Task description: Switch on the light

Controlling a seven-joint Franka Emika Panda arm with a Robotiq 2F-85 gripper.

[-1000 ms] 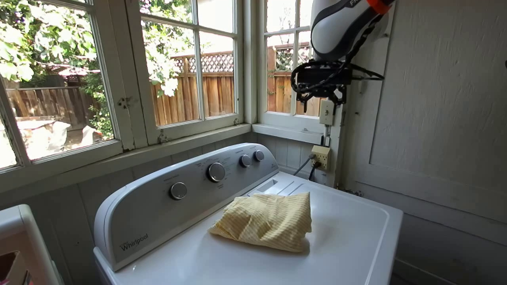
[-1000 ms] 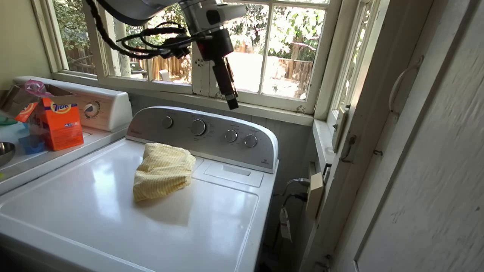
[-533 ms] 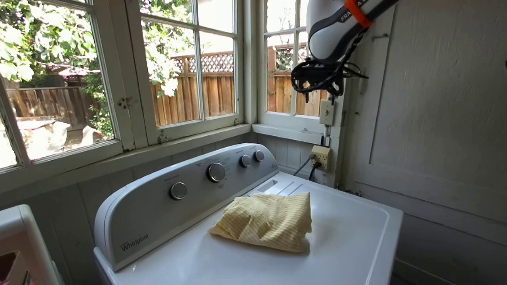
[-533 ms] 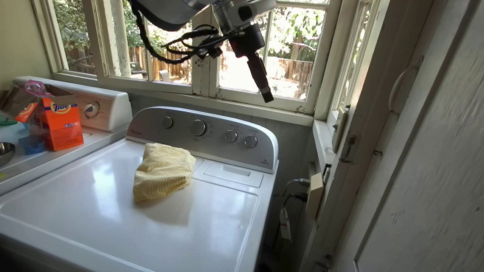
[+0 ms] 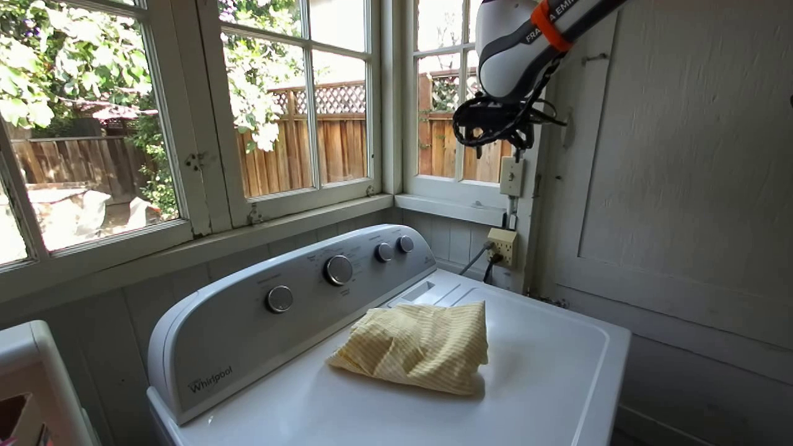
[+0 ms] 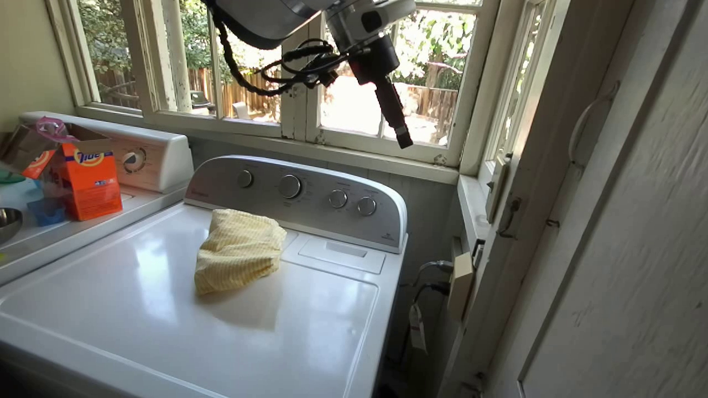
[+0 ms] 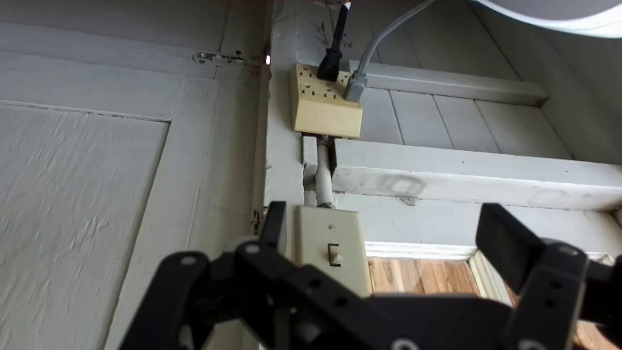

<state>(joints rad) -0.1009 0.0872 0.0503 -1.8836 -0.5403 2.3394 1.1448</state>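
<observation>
Several windows (image 5: 311, 99) stood behind my gripper (image 7: 383, 223) in both exterior views, with a pale door (image 6: 619, 260) off to one side of it. Below it was a white Whirlpool machine (image 5: 557, 371), and farther away from me a second white machine (image 6: 166, 166). Striped yellow cloth (image 5: 415, 347) lay crumpled on the Whirlpool machine, well under my gripper; an orange Tide box (image 6: 97, 188) stood on the second white machine. My gripper was unclenched, its two fingers (image 7: 503, 243) spread wide apart. Lower than them was a cream outlet (image 7: 328, 116) holding two plugs (image 7: 330, 63). Nearer me, the light switch (image 7: 331, 237) showed between the fingers in the wrist view; in an exterior view its plate (image 6: 496, 190) stood apart from my fingertips. Its tiny toggle (image 7: 335, 256) pointed up or down, I could not tell which.
</observation>
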